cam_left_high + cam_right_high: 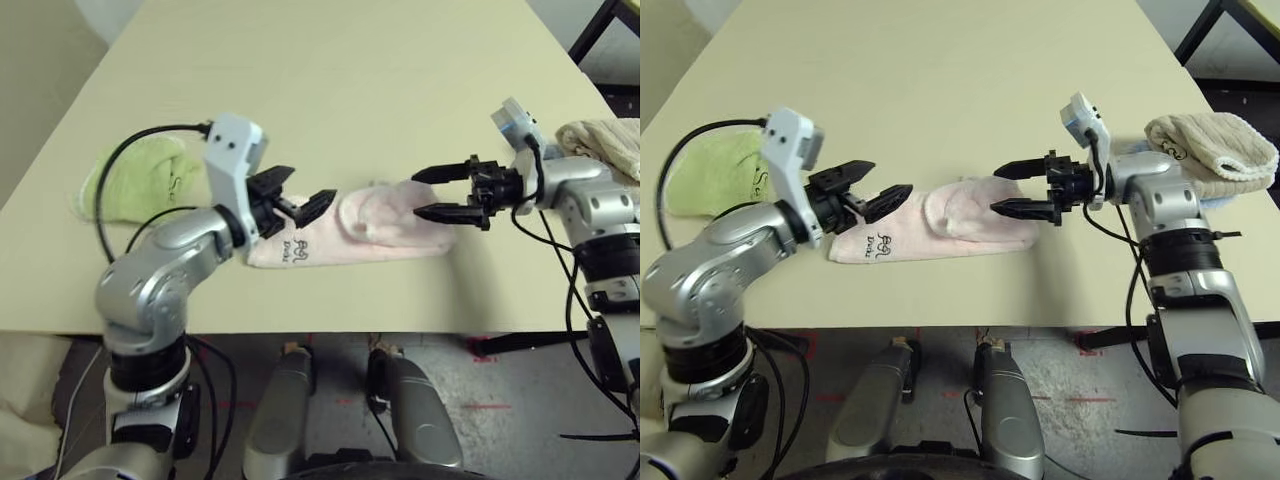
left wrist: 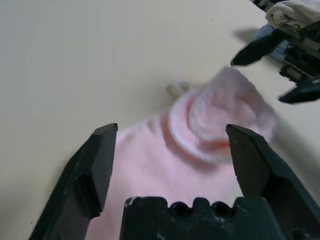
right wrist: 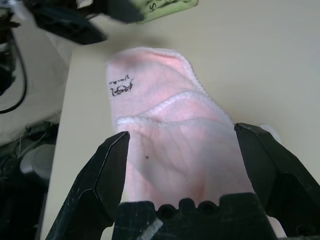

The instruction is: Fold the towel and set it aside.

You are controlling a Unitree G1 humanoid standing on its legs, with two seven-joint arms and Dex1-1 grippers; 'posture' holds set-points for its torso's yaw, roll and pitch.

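1. I have the pale pink terry towel [image 1: 940, 235] on the tabletop [image 1: 330, 110], in front of me near the close edge, lying lengthwise from left to right.
2. Its right part is folded over in a loose, rumpled heap, with the white edging curving across the layer below.
3. The left part lies flatter, and I can read a small dark embroidered motif [image 3: 121, 86] on it.
4. My left hand [image 2: 171, 127] is at the towel's left end, fingers spread apart, holding nothing.
5. My right hand [image 3: 182, 127] is at the heaped right part, fingers wide apart too, with nothing clamped between them; I can't tell whether they touch the cloth.
6. Well to the left of the pink towel I see a light green towel [image 1: 715, 172], with dark embroidery of its own.
7. Over on the right, beyond my right forearm, a beige towel [image 1: 1210, 150] rests with a bit of blue cloth [image 2: 276, 44] under it.
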